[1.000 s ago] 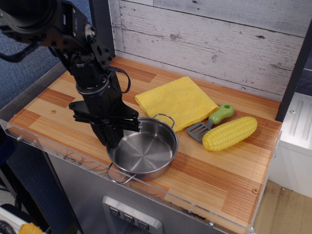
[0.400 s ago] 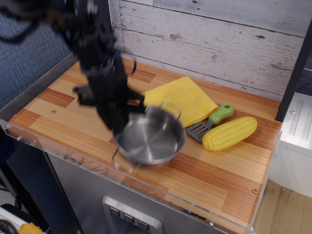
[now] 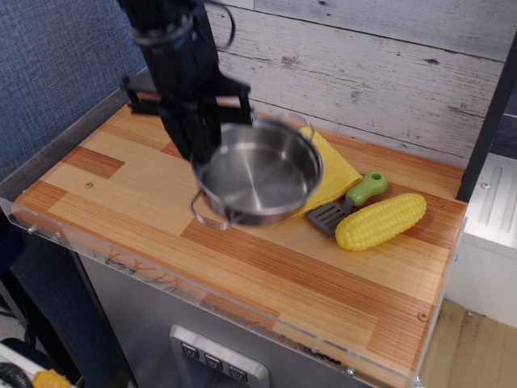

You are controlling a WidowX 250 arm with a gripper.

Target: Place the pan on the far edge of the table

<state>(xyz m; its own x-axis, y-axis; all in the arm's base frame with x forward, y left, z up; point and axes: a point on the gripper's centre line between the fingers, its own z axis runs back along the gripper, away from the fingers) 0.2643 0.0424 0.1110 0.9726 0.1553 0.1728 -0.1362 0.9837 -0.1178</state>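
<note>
The small shiny steel pan (image 3: 258, 174) hangs in the air above the table (image 3: 266, 267), tilted with its open side toward the camera. My black gripper (image 3: 202, 153) is shut on the pan's left rim and holds it up. The pan is over the left part of the yellow cloth (image 3: 335, 174) and hides most of it. One wire loop handle (image 3: 208, 212) sticks out at the lower left.
A spatula with a green handle (image 3: 351, 200) and a yellow corn cob (image 3: 381, 220) lie right of the cloth. A whitewashed plank wall (image 3: 363, 73) rises behind the table. A clear acrylic rim (image 3: 202, 303) runs along the front edge.
The gripper has lifted the pan off the table near the front edge and carried it up and back, toward the wall, over the yellow cloth.
</note>
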